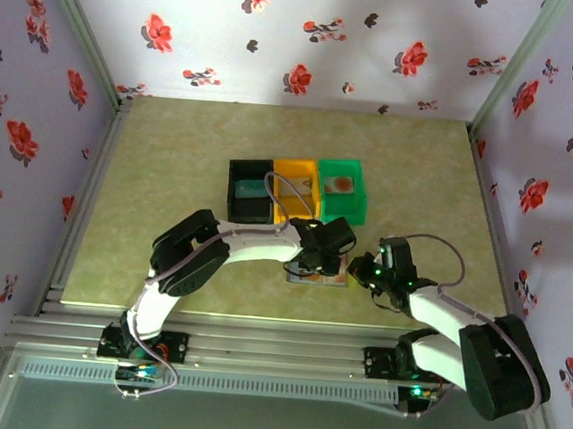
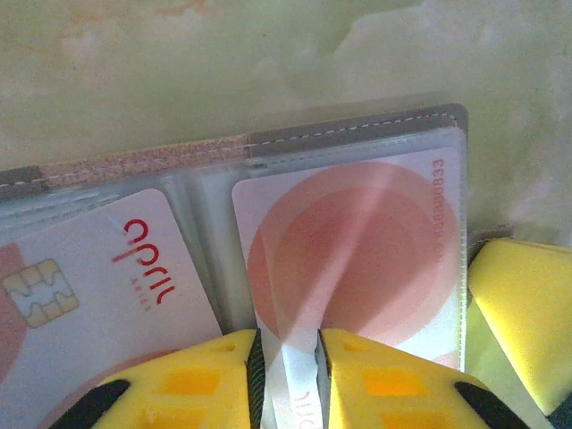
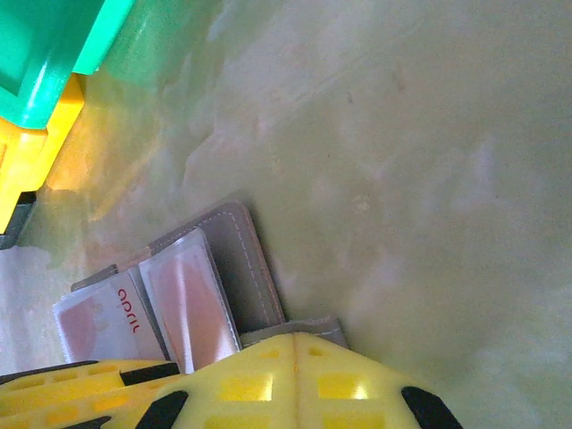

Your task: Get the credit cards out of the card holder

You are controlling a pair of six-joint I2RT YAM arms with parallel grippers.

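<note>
Closing on clear sleeve of card holder with left gripper, nearly closed; right gripper fully closed alongside; credit cards sleeved ahead.

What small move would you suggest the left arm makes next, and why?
Probably close the left gripper further, then draw it back slowly, sliding the red-circle card out of the card holder: its fingers still seem apart over that card, and the shut right gripper appears to pin the holder down.

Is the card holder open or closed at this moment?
Open: the card holder lies spread flat, two credit cards showing side by side inside.
</note>
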